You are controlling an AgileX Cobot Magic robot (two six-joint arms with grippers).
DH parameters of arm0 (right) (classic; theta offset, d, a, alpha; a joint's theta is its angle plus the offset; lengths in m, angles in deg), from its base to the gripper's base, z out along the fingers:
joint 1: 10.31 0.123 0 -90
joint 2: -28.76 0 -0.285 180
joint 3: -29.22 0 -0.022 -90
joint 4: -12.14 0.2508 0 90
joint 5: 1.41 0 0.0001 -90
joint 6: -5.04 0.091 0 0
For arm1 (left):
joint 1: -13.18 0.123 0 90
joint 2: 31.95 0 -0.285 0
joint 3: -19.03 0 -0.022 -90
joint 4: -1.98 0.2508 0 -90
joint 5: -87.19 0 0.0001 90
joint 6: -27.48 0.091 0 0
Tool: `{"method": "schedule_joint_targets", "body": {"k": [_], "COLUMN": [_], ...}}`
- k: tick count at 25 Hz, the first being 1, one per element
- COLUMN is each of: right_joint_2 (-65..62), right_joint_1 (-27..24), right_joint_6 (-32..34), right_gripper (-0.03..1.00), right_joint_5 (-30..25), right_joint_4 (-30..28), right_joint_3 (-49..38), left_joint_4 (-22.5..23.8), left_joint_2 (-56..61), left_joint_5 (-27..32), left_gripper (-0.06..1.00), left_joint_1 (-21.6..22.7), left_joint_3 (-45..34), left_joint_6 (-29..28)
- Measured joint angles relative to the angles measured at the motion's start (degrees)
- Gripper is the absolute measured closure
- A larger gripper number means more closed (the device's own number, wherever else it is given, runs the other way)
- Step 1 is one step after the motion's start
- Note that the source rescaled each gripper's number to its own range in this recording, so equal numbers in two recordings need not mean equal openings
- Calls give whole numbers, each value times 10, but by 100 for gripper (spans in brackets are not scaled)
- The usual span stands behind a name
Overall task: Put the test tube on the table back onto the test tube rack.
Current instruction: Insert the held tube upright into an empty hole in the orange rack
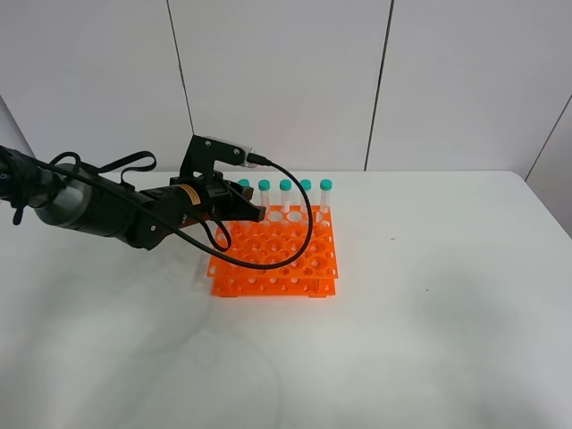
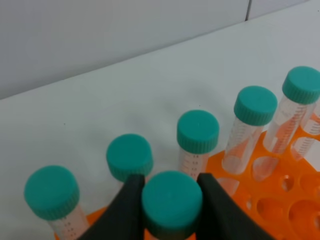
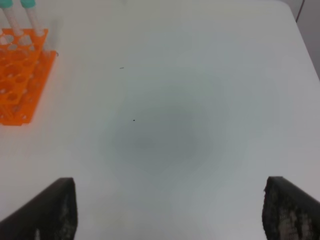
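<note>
orange test tube rack [image 1: 277, 255], teal-capped test tube [image 2: 171, 202].

Bright, even overhead light covers the white table [image 1: 429, 313], leaving only soft, faint shadows. The left wrist view blurs the nearest teal cap [image 2: 171, 202]. A dim grey shadow patch sits mid-table in the right wrist view.

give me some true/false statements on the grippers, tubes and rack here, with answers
1. The left gripper is shut on a clear plastic test tube with a teal cap. True.
2. The right gripper holds a tube. False: it is open and empty.
3. The bright orange plastic rack lies tipped on its side. False: it stands flat on the white table.
4. Capped tubes stand in the rack's far row. True.
</note>
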Motion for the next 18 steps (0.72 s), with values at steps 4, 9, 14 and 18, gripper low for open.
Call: {"method": "schedule_joint_targets", "body": {"k": [4, 9, 14, 18], "right_joint_2": [0, 0, 0, 0], "right_joint_1": [0, 0, 0, 0], "right_joint_6": [0, 0, 0, 0], "right_gripper": [20, 20, 20, 20], "right_joint_5": [0, 0, 0, 0], "right_joint_4": [0, 0, 0, 0], "right_joint_3": [0, 0, 0, 0], "left_joint_4": [3, 3, 3, 3], "left_joint_2": [0, -1, -15, -19], "left_joint_5": [0, 1, 2, 1], "left_gripper": [94, 94, 94, 94], "left_joint_1": [4, 7, 7, 7], "left_joint_3": [0, 0, 0, 0], "left_joint_6": [-1, -1, -1, -1]}}
